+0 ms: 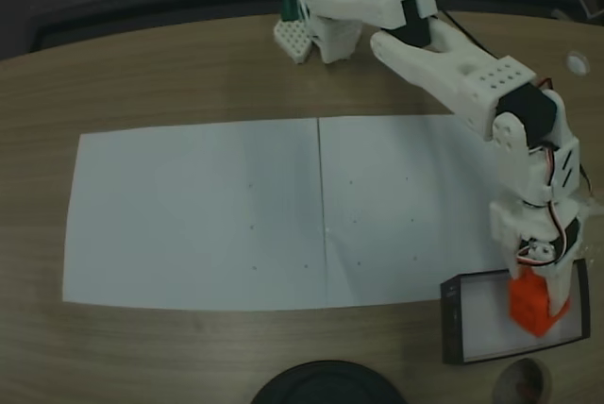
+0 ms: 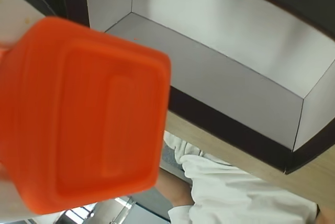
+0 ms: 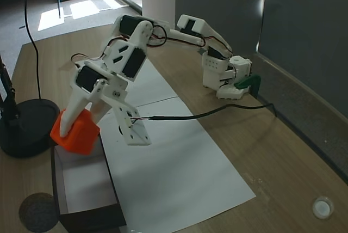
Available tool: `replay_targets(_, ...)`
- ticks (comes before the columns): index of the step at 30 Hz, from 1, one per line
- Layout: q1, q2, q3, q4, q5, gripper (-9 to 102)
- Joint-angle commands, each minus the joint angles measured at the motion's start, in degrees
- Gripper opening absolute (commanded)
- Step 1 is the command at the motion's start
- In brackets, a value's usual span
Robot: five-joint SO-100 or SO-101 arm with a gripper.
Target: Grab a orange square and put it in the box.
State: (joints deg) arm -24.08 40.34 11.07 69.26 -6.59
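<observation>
- The counter is light wood with a curved far edge in a fixed view.
- Two white paper sheets lie flat on it, side by side, their edges meeting at a seam near the middle.
- The box sits on the counter at the near right corner of the paper, touching or just beside it.
- The arm's white base stands at the far edge.
- A round black disc rests at the near edge.
- A small white cap lies far right.
- In a fixed view, a dark round pad lies beside the box.
</observation>
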Motion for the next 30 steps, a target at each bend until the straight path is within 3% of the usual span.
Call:
replay_targets(1, 0.1, 1.4, -5.4, -2.9, 0.3, 2)
replay_targets(16, 0.0, -1.3, -4.7, -3.8, 3.7, 3)
replay_targets(20, 0.0, -1.7, -4.6, -0.9, 3.9, 14)
replay_targets(26, 0.1, -1.2, -4.9, 0.4, 6.4, 18)
replay_targets(30, 0.0, -0.9, -4.7, 0.9, 7.5, 30)
